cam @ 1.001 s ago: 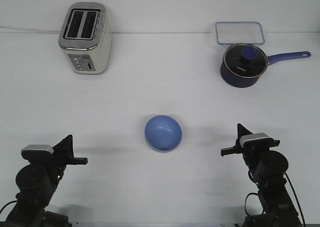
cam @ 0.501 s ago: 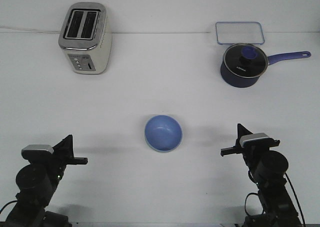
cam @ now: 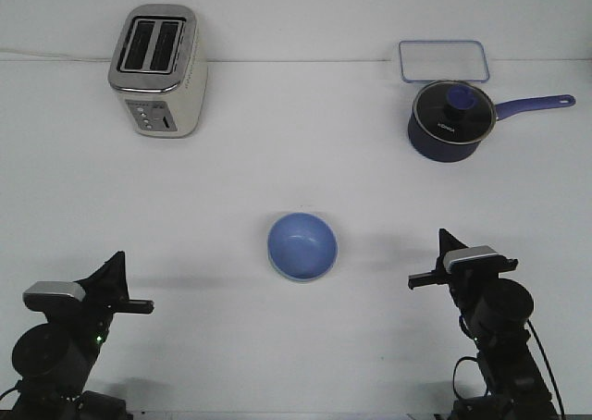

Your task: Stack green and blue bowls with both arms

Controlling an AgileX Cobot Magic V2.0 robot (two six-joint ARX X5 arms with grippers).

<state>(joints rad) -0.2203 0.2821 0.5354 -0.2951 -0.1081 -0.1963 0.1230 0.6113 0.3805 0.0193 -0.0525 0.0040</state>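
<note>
Both arms folded low at near desk (cam: 296, 161) edge; left pincer (cam: 118, 281) and right pincer (cam: 435, 258) closed, empty; blue bowl (cam: 302, 245) between, untouched.

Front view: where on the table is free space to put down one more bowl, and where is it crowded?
Free: the wide patch between the toaster and the saucepan, and bare table on either side of the blue bowl, inward of the left gripper and right gripper. Crowded: the far right corner, where the saucepan sits close to a clear container.

Both arms run off the near edge. The left gripper (cam: 118, 279) and right gripper (cam: 433, 258) are closed. The toaster (cam: 155, 70) controls are too small to read.
</note>
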